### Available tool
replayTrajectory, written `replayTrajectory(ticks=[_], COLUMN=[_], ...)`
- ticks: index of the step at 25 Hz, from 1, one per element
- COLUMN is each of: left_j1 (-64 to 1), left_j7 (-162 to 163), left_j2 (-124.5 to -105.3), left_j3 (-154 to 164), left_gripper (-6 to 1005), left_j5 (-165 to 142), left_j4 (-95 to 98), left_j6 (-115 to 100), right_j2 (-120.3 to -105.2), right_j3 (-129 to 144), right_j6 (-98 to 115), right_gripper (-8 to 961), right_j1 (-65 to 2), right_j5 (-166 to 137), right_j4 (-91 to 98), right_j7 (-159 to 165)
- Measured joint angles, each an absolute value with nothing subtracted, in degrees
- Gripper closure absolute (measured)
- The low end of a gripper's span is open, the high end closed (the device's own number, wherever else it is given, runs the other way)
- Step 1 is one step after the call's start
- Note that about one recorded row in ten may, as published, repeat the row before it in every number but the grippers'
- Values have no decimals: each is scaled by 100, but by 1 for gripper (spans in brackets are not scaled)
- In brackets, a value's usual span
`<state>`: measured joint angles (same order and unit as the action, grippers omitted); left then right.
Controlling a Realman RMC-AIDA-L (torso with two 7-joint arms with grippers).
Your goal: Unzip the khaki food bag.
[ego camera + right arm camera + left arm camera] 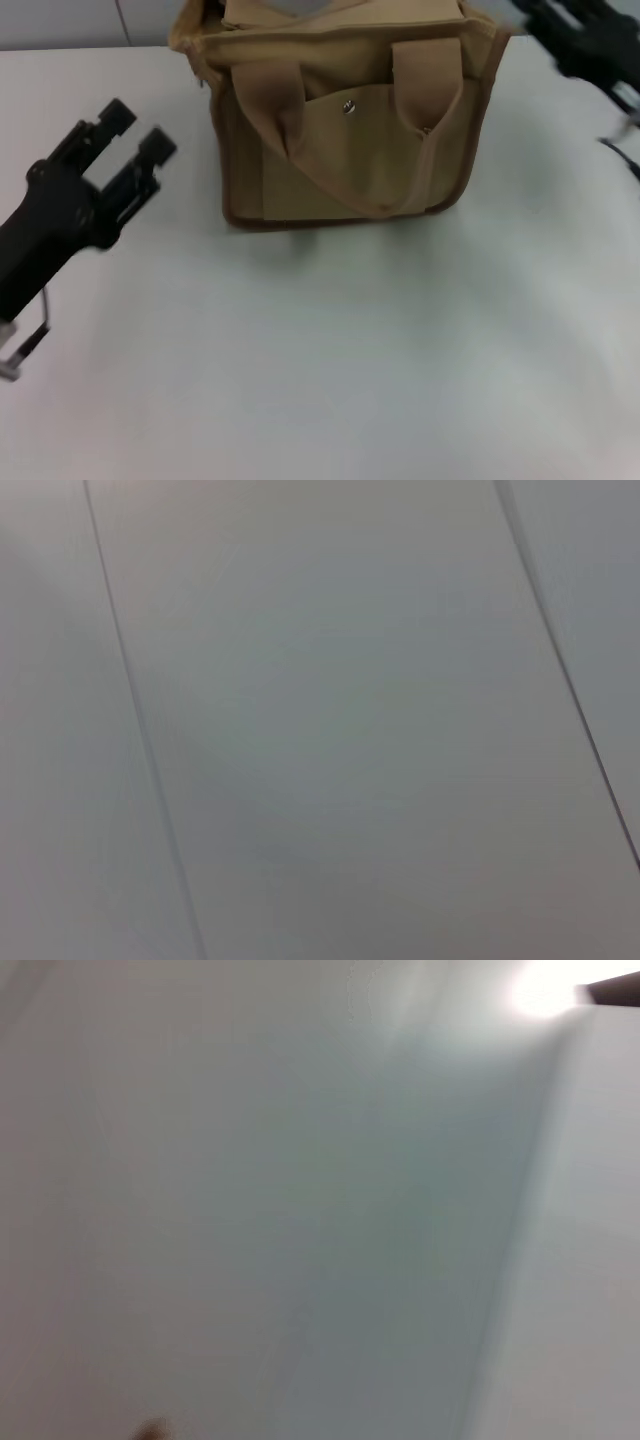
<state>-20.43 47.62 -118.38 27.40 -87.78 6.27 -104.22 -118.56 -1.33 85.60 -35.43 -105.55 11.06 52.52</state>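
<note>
khaki food bag [345, 120] stands at the far middle of a pale counter [330, 350], both robot hands clear of it.

the tan tote faces the camera, one strap handle hanging in a loop over the front pocket, the metal snap [348, 106] uncovered. the left hand [128, 135] hovers well to the bag's left, its fingers apart and holding nothing. the right hand [585, 40] is up by the bag's far right corner, blurred; whether its fingers are apart or together, cannot tell.
</note>
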Motion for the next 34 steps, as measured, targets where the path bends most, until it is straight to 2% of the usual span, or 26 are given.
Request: replayTrajectory(ticks=[1, 2, 3, 4, 5, 7, 10, 11, 12, 18, 27, 34], left_j1=[-1944, -1801, -1801, -1705, -1705, -1645, -1640, -1660, -1682, -1784, -1857, -1844], left_j7=[4949, 5220, 5220, 5408, 5408, 5561, 5643, 5745, 5775, 5939, 6008, 6012], left_j2=[-11819, -11765, -11765, -11675, -11675, -11526, -11431, -11283, -11178, -11074, -11096, -11106], left_j3=[2941, 3243, 3243, 3544, 3544, 3974, 4216, 4554, 4818, 4930, 4935, 4944], left_gripper=[421, 375, 328, 282, 266, 235, 188, 173, 157, 157, 157, 157], left_j5=[-8782, -8785, -8785, -8789, -8789, -8815, -8838, -8894, -8920, -9066, -9229, -9229], left_j4=[934, 1357, 1357, 1671, 1671, 1914, 1992, 2033, 2048, 2131, 2144, 2148], left_j6=[-10628, -10876, -10876, -11063, -11063, -11241, -11315, -11358, -11361, -11354, -11325, -11334], right_j2=[-11828, -11734, -11734, -11608, -11608, -11441, -11423, -11450, -11522, -11597, -11749, -11751], right_j3=[-33, 416, 416, 1195, 1195, 2763, 3463, 3681, 4001, 4541, 4684, 4691], right_j6=[8943, 9750, 9750, 10475, 10475, 11321, 11582, 11597, 11572, 11336, 10986, 10978], right_gripper=[547, 499, 444, 388, 333, 244, 144, 110, 110, 111, 110, 111], right_j1=[-3387, -3107, -3107, -2914, -2914, -2758, -2728, -2727, -2742, -2918, -2941, -2955], right_j5=[-10577, -10610, -10610, -10617, -10617, -10618, -10618, -10618, -10620, -10631, -10636, -10635], right_j4=[1233, 1541, 1541, 1897, 1897, 2384, 2554, 2609, 2701, 2779, 2752, 2748], right_j7=[5485, 5873, 5873, 6206, 6206, 6517, 6525, 6516, 6511, 6698, 6739, 6738])
